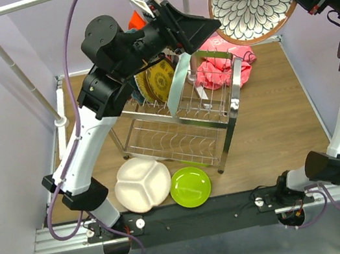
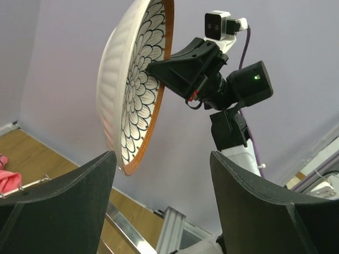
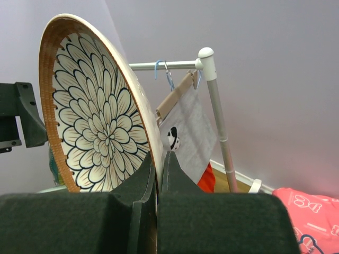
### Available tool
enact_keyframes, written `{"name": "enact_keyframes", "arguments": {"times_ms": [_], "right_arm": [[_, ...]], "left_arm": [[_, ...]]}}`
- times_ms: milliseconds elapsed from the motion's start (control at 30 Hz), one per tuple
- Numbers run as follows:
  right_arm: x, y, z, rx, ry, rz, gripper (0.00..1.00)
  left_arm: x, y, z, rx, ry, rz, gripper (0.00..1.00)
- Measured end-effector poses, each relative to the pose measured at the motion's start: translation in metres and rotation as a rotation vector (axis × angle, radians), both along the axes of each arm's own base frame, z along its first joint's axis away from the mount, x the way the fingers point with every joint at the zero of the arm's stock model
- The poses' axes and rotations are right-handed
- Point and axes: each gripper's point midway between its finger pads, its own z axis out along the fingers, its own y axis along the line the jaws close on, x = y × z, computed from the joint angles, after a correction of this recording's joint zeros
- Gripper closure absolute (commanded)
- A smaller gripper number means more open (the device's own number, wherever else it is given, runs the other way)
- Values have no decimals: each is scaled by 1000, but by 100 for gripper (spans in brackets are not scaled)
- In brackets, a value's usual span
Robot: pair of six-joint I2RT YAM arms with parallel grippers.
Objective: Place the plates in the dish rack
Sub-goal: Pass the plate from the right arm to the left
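Right claw: our right gripper (image 3: 159, 165) is pinching the right rim of the floral plate (image 3: 100, 132), jaws closed tight on the edge and holding it upright in the air.
Left claw: our left gripper (image 2: 161, 180) is standing with its fingers spread wide and nothing between them, facing the plate's near rim.
Where the plate is: we are holding it high, beyond the far right corner of the dish rack (image 1: 234, 99), well above the table and not in any slot.
Done: we are seeing a yellow patterned plate (image 1: 160, 79) standing on edge in the rack's upper tier, with at least one more behind it that we cannot make out.
Left to do: we are judging the job as partly done. The white divided plate (image 1: 142, 183) and lime green plate (image 1: 190, 186) are lying flat, touching, just in front of the rack, and the floral one needs slotting.
Materials: the floral plate is looking like glazed ceramic, with dark petals on white, a brown rim and a ribbed underside. The rack is shiny steel wire. The white plate is matte and three-sectioned.
Nearby: crumpled pink cloths (image 1: 225, 64) are lying behind the rack, and a white clothes rail (image 1: 15, 69) is standing at the left.
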Motion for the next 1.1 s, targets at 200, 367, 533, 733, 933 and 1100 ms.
{"name": "enact_keyframes", "arguments": {"times_ms": [200, 367, 533, 733, 933, 1100], "right_arm": [[0, 2, -5, -4, 11, 13, 99], [-4, 8, -7, -7, 16, 34, 99], [-7, 12, -6, -4, 17, 46, 99], [-12, 20, -6, 3, 23, 71, 99], [-16, 34, -8, 15, 39, 119, 99], [-18, 42, -12, 19, 50, 147, 99]], "left_arm": [[-6, 3, 4, 3, 25, -27, 25], [-2, 9, 6, 8, 25, 25, 25], [18, 14, -9, 58, 49, 146, 25], [23, 11, -14, 89, 25, 220, 25], [21, 0, -16, 105, -11, 244, 42], [24, -5, -21, 138, -36, 321, 55]]}}
